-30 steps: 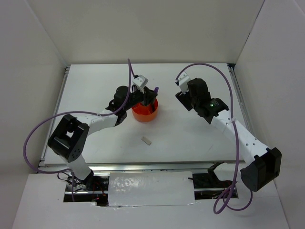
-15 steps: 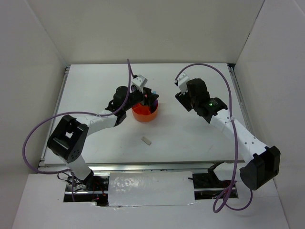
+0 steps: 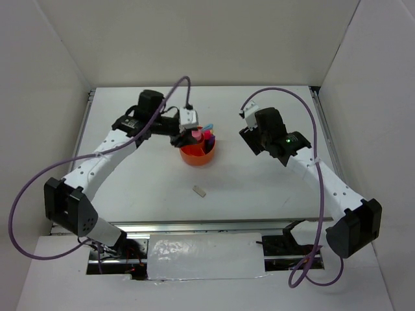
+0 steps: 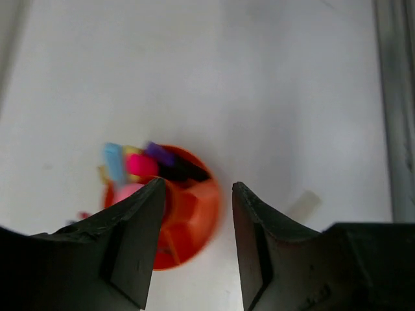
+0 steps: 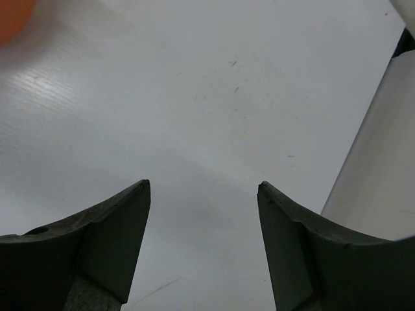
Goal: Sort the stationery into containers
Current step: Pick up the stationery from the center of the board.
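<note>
- On the table, on the near side of the organizer and apart from it, lies the eraser. It is the one loose piece we can see, and it is not yet sorted.
- We judge the eraser light and fairly stiff, with a slightly grippy surface that is not fragile. It is small and lies low and flat, so fingers coming down risk scraping the table or nudging it aside.
- We would take it across its short width, near the middle of its length, with the fingers squared to its slanted lie.
- The organizer already holds standing pens. The left wrist view is blurred, but we can make out a light blue pen, a pink one and a purple-black marker, all crowded on one side.
- The compartments on the organizer's other side look open. We would drop the eraser there rather than among the pens.
- The left gripper hangs over the organizer's far-left rim, its jaws apart with nothing between them.
- The right gripper is to the right of the organizer, well apart from it. Its jaws are spread wide over bare table and it carries nothing.
</note>
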Action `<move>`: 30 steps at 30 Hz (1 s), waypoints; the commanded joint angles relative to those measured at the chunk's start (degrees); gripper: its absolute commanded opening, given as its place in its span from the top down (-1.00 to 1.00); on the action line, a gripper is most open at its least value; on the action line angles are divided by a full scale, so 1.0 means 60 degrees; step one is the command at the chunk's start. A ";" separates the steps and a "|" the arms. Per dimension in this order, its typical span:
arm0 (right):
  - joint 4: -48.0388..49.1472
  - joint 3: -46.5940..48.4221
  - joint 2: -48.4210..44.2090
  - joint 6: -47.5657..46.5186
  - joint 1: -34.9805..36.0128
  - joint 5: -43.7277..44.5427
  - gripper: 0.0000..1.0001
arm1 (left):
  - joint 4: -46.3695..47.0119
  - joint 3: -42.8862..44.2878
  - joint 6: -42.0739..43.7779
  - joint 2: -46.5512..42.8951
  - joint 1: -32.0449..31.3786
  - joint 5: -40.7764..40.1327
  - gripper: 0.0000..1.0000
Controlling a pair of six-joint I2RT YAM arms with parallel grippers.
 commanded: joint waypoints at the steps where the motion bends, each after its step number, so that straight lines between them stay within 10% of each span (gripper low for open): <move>1: -0.0352 0.0481 0.0131 0.0575 -0.0114 -0.0441 -0.46 | -0.5305 -0.0377 0.4439 0.0928 -0.0735 0.0425 -0.15; 8: -0.0556 0.0657 0.0190 0.0532 -0.0392 -0.0617 -0.46 | -0.3420 -0.2296 0.5016 0.1208 -0.1482 -0.1186 -0.26; 30: -0.0805 0.0526 0.0278 0.0253 -0.0773 -0.0822 -0.43 | -0.2742 -0.1699 0.6702 0.3727 -0.2846 -0.1804 -0.28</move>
